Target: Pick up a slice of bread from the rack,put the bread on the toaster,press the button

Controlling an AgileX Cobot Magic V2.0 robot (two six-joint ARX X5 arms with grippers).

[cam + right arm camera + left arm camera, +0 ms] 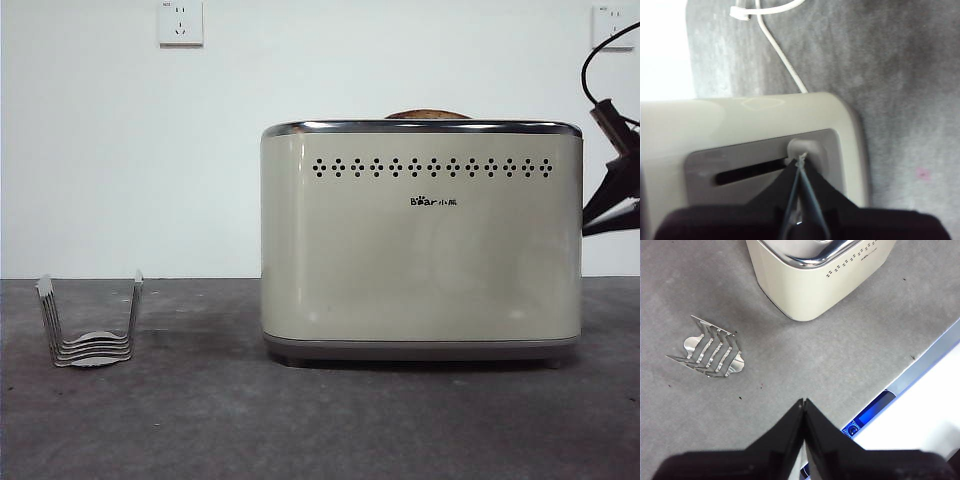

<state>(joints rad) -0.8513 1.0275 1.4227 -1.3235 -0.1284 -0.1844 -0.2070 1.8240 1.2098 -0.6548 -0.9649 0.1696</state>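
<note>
The cream toaster (pixel 420 250) stands right of centre on the grey table. Only the brown rounded top of the slice of bread (pixel 427 114) shows above its chrome rim. The small wire rack (pixel 90 325) stands empty at the left. In the right wrist view my right gripper (pixel 801 160) is shut, its tips touching the toaster's grey lever button (pixel 804 146) at the end of a dark slot (pixel 750 173). The same right gripper (pixel 592 218) shows dark beside the toaster's right end. My left gripper (pixel 803 402) is shut and empty, hovering above the table apart from the rack (pixel 710 352) and the toaster (pixel 800 285).
A white power cable (pixel 782 57) runs across the table behind the toaster. Two wall sockets (pixel 180 22) sit on the white wall. The table's front edge (pixel 925 357) lies near the left gripper, with a blue object (pixel 867 417) below it.
</note>
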